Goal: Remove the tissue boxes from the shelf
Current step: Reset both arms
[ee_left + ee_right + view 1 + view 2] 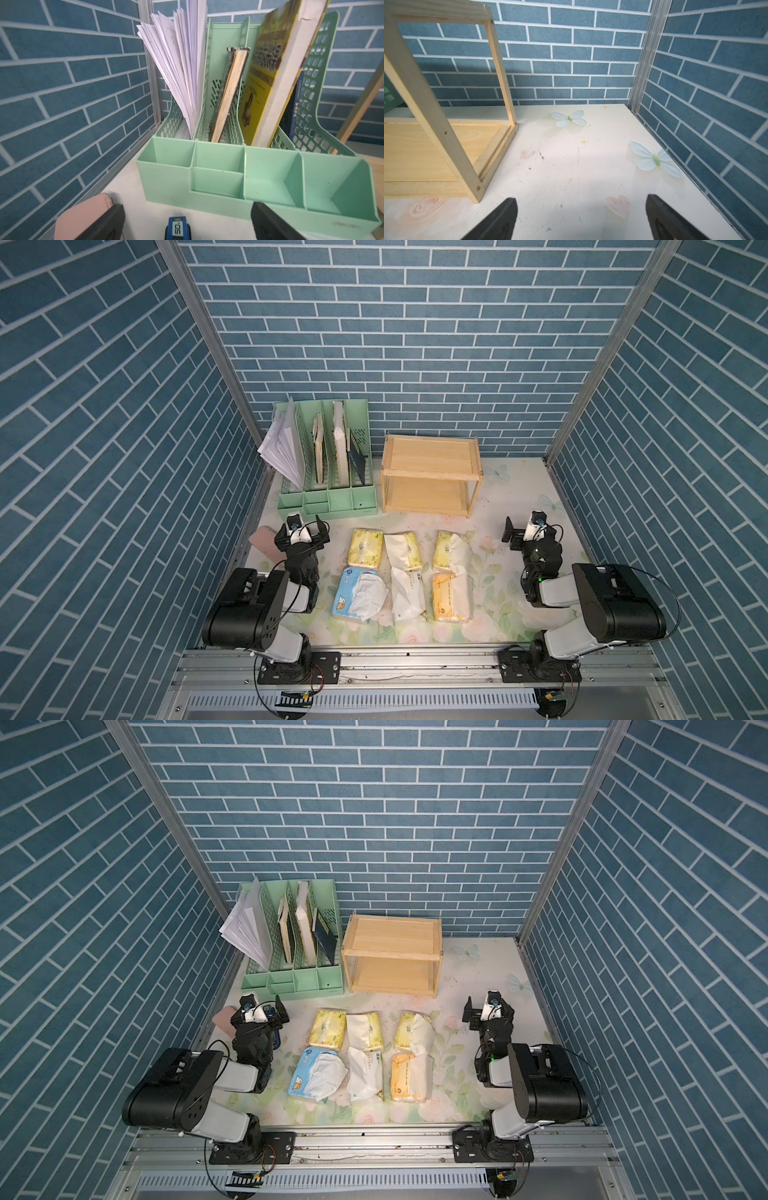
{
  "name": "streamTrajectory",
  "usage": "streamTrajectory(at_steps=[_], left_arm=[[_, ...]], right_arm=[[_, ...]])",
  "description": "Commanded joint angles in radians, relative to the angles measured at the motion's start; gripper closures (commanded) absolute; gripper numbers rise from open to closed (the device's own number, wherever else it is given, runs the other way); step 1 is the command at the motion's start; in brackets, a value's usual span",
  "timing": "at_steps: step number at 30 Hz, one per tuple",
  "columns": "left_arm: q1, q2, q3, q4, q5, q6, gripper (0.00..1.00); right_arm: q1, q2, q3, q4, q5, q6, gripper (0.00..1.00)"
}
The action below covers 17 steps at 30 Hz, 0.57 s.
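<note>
The tissue boxes lie in two rows on the floral table in front of the shelf: pale yellow packs (365, 547) (451, 549) and a part-white one (402, 551) behind, and a light blue pack (351, 601), a white pack (407, 597) and an orange-yellow pack (451, 601) in front. The wooden shelf (430, 456) (392, 946) (446, 137) stands at the back with both tiers bare. My left gripper (301, 531) (259, 1011) (188, 209) hangs open left of the packs. My right gripper (530, 527) (486, 1009) (581, 201) is open to their right, holding nothing.
A mint-green file organizer (328, 472) (228, 172) with papers and books stands left of the shelf. A pink object (262, 541) (83, 216) lies at the table's left edge. A small blue item (177, 226) sits under the left gripper. Brick-patterned walls close three sides.
</note>
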Motion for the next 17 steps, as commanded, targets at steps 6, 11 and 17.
streamTrajectory(at_steps=[6, 11, 17], left_arm=[[0.005, 0.003, 0.004, -0.034, -0.035, -0.028, 0.0], [0.005, 0.001, 0.005, -0.038, -0.035, -0.029, 0.0], [0.005, 0.002, 0.005, -0.036, -0.035, -0.029, 0.0]], right_arm=[[0.005, 0.0, -0.001, -0.006, 0.007, -0.028, 0.0], [0.007, 0.005, 0.015, -0.031, -0.066, -0.057, 0.0], [0.006, 0.004, 0.014, -0.03, -0.066, -0.057, 0.0]])
